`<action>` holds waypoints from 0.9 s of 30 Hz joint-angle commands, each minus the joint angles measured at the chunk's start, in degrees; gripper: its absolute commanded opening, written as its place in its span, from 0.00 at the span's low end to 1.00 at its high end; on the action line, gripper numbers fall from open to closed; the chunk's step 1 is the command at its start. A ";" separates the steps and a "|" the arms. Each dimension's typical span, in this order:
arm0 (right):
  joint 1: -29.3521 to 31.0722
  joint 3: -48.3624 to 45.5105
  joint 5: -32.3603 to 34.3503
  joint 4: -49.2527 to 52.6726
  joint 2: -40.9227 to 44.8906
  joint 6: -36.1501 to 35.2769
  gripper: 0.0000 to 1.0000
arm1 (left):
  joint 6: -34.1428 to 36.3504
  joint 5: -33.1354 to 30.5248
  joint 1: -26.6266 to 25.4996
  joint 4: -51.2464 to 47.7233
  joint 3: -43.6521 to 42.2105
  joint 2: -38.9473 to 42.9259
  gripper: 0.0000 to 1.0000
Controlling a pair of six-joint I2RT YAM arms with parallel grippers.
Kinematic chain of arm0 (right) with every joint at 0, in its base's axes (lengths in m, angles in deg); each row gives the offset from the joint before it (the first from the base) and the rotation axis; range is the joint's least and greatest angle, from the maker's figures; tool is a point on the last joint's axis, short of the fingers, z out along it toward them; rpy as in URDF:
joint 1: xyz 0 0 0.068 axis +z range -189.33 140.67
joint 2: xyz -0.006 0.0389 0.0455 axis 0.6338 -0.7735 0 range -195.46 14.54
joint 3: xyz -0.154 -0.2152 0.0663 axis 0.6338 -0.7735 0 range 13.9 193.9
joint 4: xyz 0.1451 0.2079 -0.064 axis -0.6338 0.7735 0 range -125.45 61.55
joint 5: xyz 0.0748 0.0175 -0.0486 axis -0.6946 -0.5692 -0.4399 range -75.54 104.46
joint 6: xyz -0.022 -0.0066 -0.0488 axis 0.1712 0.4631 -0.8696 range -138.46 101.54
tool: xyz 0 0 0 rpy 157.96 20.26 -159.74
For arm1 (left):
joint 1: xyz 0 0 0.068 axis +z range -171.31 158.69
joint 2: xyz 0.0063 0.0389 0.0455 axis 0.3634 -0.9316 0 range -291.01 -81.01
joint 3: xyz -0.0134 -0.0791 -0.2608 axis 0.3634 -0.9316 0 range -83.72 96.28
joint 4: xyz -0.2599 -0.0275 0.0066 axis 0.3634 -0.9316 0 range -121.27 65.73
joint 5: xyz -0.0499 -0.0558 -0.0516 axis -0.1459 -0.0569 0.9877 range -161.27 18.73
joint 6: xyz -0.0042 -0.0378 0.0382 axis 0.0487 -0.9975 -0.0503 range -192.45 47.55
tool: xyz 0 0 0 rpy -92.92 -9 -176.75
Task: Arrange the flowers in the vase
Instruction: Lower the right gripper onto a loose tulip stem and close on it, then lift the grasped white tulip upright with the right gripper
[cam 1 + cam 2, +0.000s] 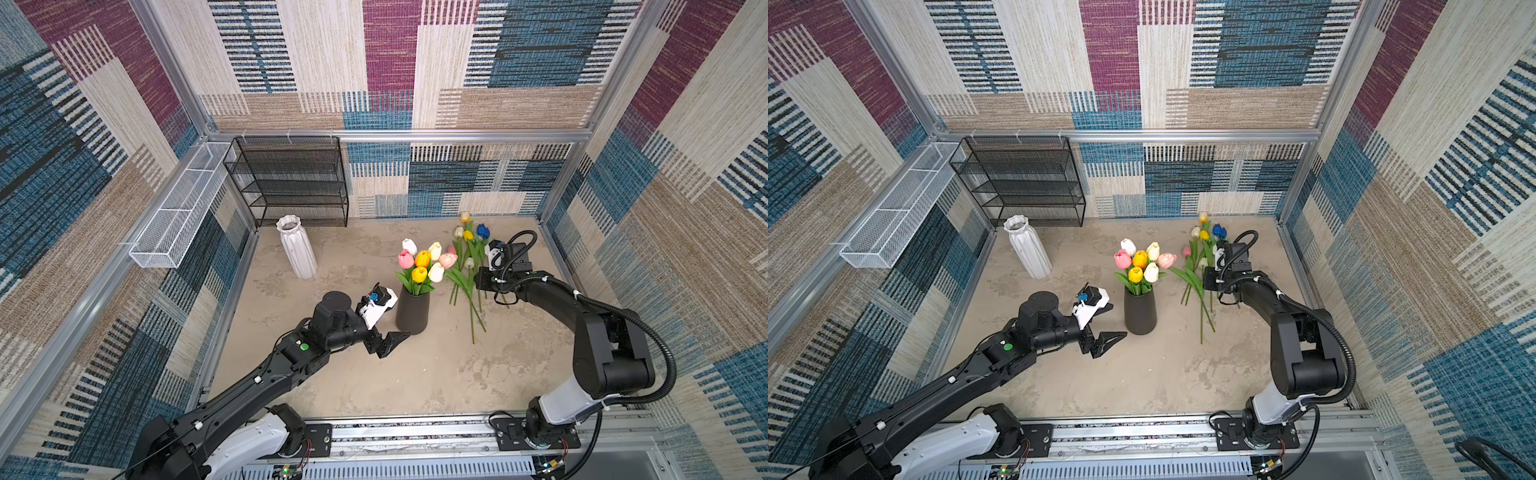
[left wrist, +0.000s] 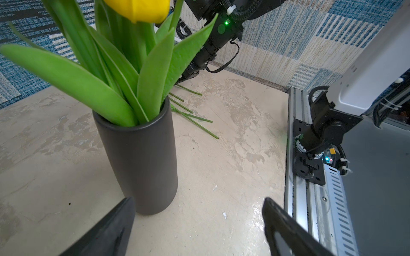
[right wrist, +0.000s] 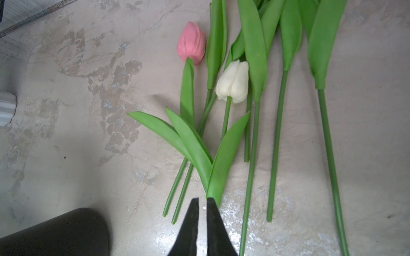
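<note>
the loose tulips look light, with bendy stems and soft heads, so i'd pinch low on a bare stem. the right pincer shows a narrow slit, gripping nothing visible. the white tulip lies just ahead, its leaf base touching one tip. the left pincer, spread wide, sits beside the dark vase.
</note>
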 commanded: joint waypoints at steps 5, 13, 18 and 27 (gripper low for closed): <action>0.94 0.63 2.89 3.95 -3.17 -1.64 0.21 | -0.36 0.07 0.02 0.36 0.91 -0.40 0.93; 4.59 -4.06 5.02 8.59 -1.95 0.90 0.26 | -0.76 -0.17 0.00 -0.13 0.04 0.00 0.93; 5.75 -7.36 6.68 7.05 -1.20 2.30 0.27 | -0.50 -0.08 0.00 0.15 0.21 -0.57 0.93; 6.54 -7.22 8.75 3.91 -5.72 3.64 0.15 | -0.71 -0.09 0.06 1.69 0.28 -2.05 0.93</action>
